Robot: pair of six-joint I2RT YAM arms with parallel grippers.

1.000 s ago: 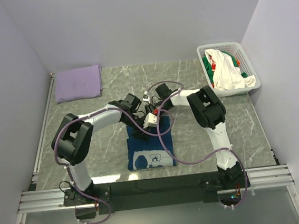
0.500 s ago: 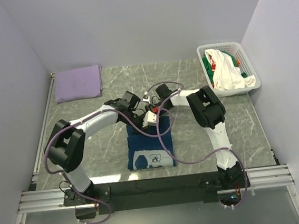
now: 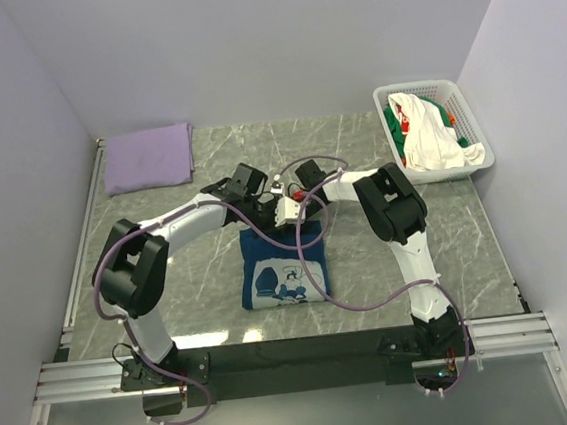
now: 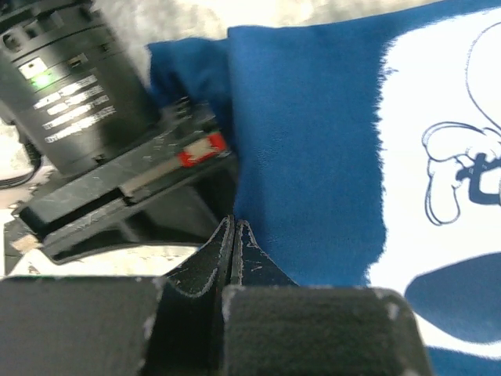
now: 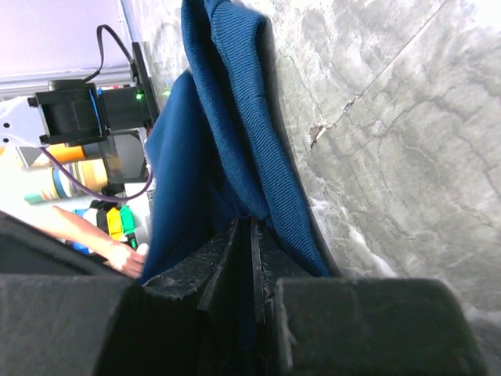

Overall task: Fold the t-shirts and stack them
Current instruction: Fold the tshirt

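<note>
A dark navy-blue t-shirt (image 3: 284,279) with a white print lies folded on the table's middle. My left gripper (image 3: 263,225) and right gripper (image 3: 300,226) meet at its far edge. In the left wrist view the jaws (image 4: 235,223) are shut on the edge of the navy cloth (image 4: 313,141). In the right wrist view the jaws (image 5: 252,223) are shut on a bunched fold of the navy shirt (image 5: 235,117), low at the marble. A pale lavender t-shirt (image 3: 148,157) lies folded at the far left. White and green t-shirts (image 3: 427,138) fill the basket.
The white lattice basket (image 3: 385,97) stands at the far right against the wall. Purple cables loop from both arms over the navy shirt. Grey walls close in the table on three sides. The right arm's black body (image 4: 86,86) sits close beside my left jaws.
The left gripper has moved toward the far side, dragging the navy shirt with it; its near edge has slid away from the table's front. The left arm's elbow swung outward and back.
</note>
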